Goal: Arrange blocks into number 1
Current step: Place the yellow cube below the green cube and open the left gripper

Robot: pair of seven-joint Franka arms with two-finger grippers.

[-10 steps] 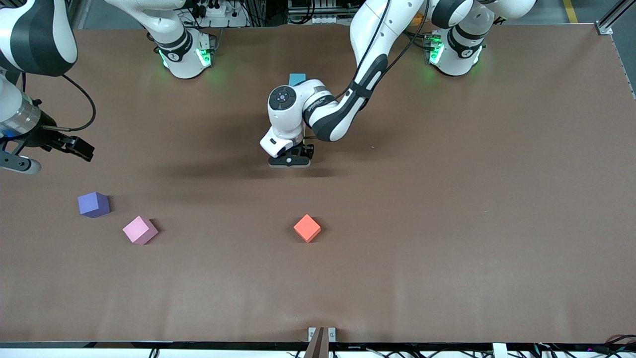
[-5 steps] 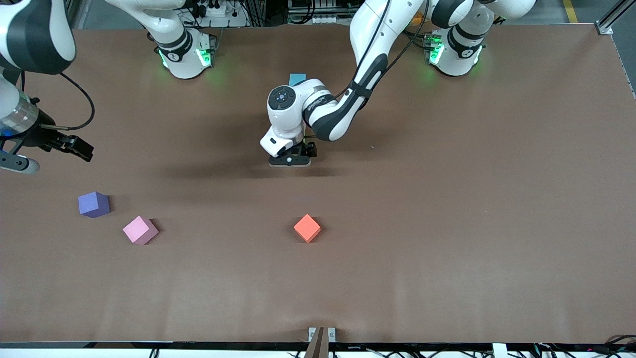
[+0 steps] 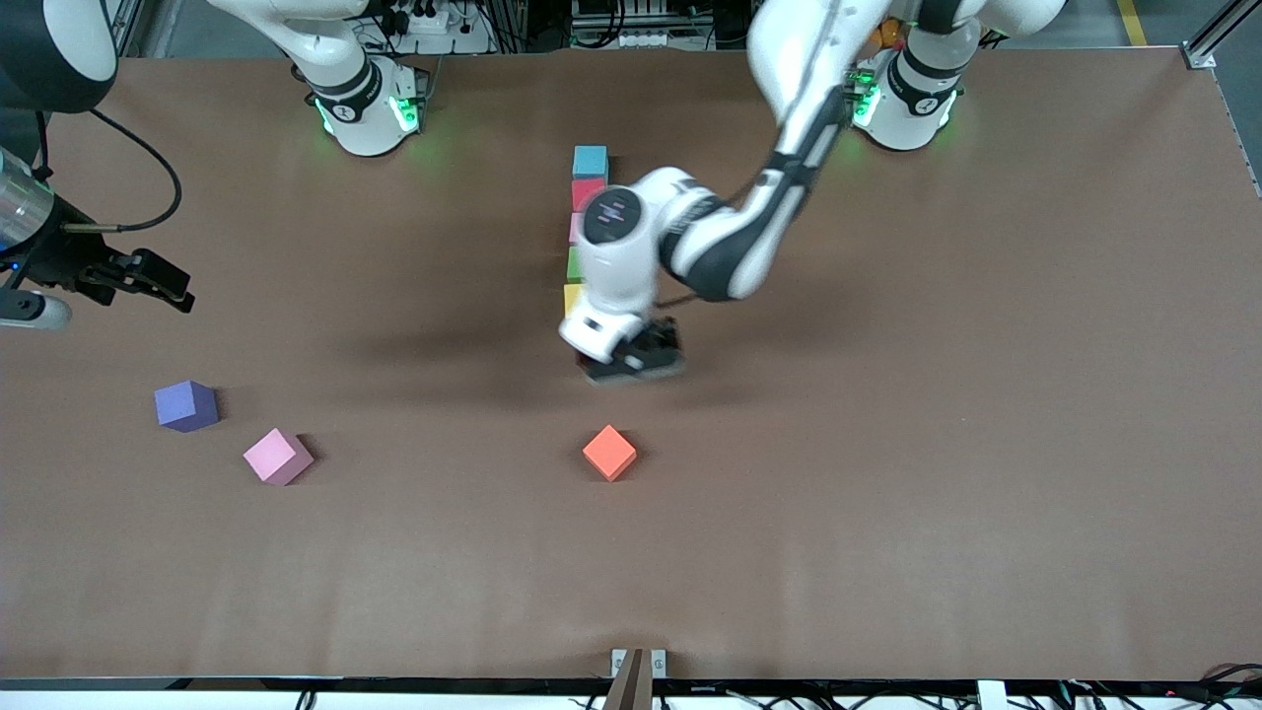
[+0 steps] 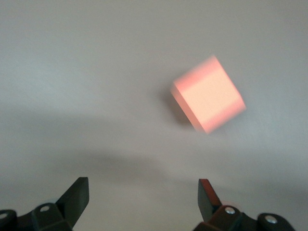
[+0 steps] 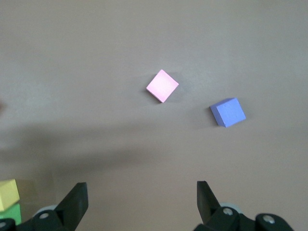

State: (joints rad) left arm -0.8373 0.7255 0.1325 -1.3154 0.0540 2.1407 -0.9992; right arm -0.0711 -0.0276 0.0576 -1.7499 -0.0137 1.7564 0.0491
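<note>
Nearest the front camera, three stray cubes are seen on the surface [image 3: 887, 513]: an orange cube [image 3: 609, 453] close to the middle, a loose pink cube [image 3: 278, 456] toward the right arm's end, and a purple cube [image 3: 185, 405] just beside it at about ten o'clock. At twelve o'clock from the orange cube, the left claw [image 3: 631, 363] is moving well above bare surface, its fingers spread apart with nothing between them; in the left wrist view the same open claw [image 4: 144, 192] is shown, with the orange cube [image 4: 208, 94] lying ahead of it. A straight column of blocks begins at roughly eleven o'clock from that claw and runs away toward twelve o'clock: a yellow block [image 3: 571, 299] at the near end, then a green block [image 3: 572, 264], a pink block [image 3: 574, 228], a red block [image 3: 586, 193] and a light blue block [image 3: 591, 161] at the far end, each partly covered by the left arm except the last. The upright stroke of the numeral is judged to be laid, so the placing step seems finished. The right claw [image 3: 148, 281] is held waiting over the right arm's end of the surface, fingers apart and empty. Next, a clean withdrawal of the left arm is called for, without the yellow block being brushed; whether a further cube is wanted cannot be told.
</note>
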